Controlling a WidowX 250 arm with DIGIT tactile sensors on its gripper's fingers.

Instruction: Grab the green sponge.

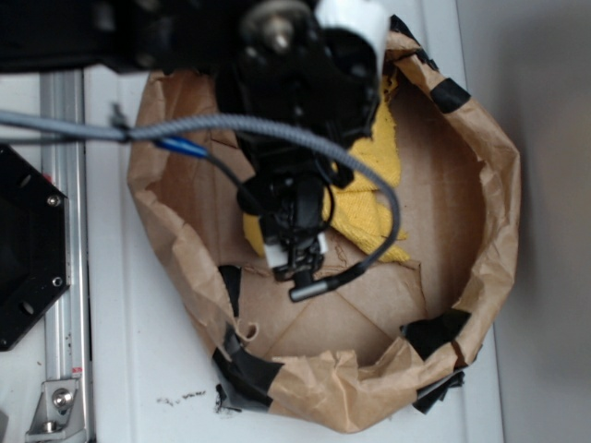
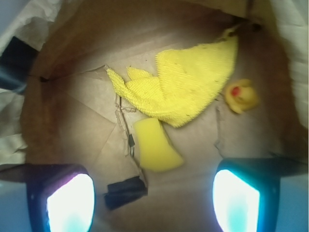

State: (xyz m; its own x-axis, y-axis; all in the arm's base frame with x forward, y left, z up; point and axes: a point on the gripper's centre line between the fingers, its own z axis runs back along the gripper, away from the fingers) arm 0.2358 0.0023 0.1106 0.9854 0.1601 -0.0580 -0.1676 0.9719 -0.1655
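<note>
While hovering wide open and empty, pincer (image 2: 153,203) above green sponge (image 2: 155,145): approach step; next, descend and close.

A pale white worktop (image 1: 148,369) fills the lower left of the exterior view, evenly lit. A silver metal rail (image 1: 63,231) runs down the left edge; a grey wall (image 1: 545,74) occupies the right.
</note>
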